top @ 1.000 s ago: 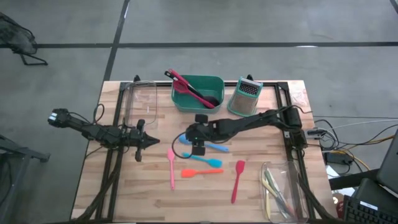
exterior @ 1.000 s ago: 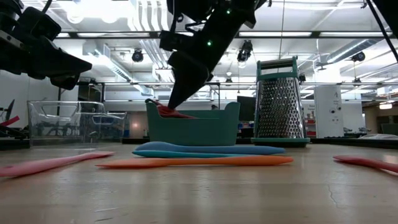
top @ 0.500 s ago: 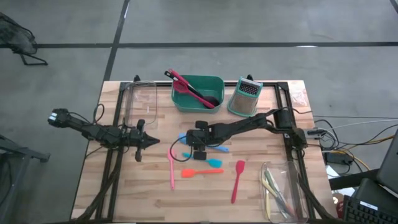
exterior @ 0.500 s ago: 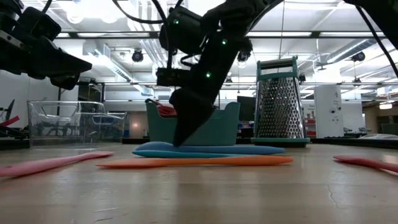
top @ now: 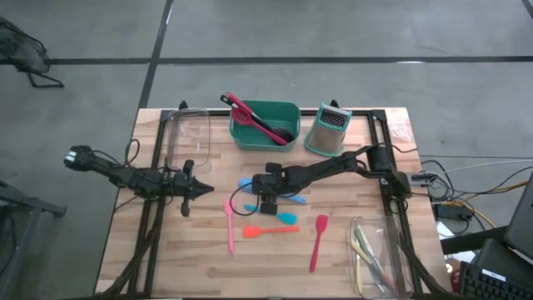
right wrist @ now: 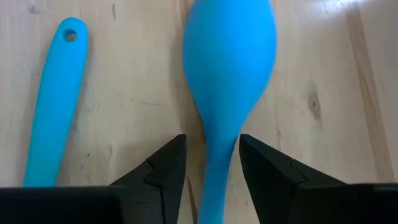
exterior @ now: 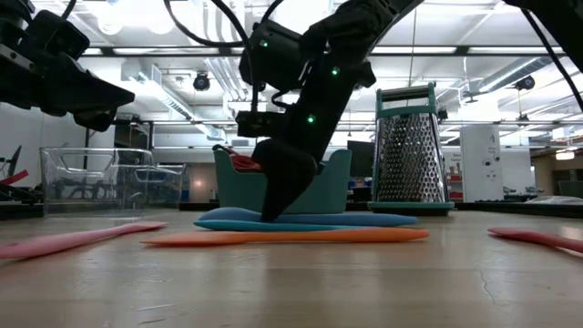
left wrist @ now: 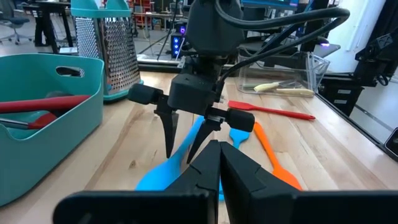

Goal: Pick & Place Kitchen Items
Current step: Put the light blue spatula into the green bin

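Observation:
A blue spoon point(right wrist: 229, 62) lies flat on the wooden table point(top: 358, 208), its bowl toward the left. My right gripper point(right wrist: 211, 155) is open and points down. Its two fingers stand on either side of the spoon's neck, low at the table. It also shows in the high view point(top: 261, 190) and the low view point(exterior: 273, 211). I cannot tell whether a finger touches the spoon. A second blue utensil point(right wrist: 53, 106), an orange spatula point(top: 271, 229), a pink one point(top: 229, 223) and a red one point(top: 319, 242) lie nearby. My left gripper point(top: 204, 190) is shut and empty, above the table's left part.
A teal tub point(top: 265, 123) with red and black utensils stands at the far edge, with a steel grater point(top: 326, 131) to its right. A clear container point(top: 190, 137) stands at the far left. Another clear container point(top: 379, 254), holding yellow utensils, stands at the near right.
My right gripper has gone down from above the utensils to the blue spoon, shifting a little toward the near edge. Its fingers now stand at table level astride the spoon. The spoon has not moved.

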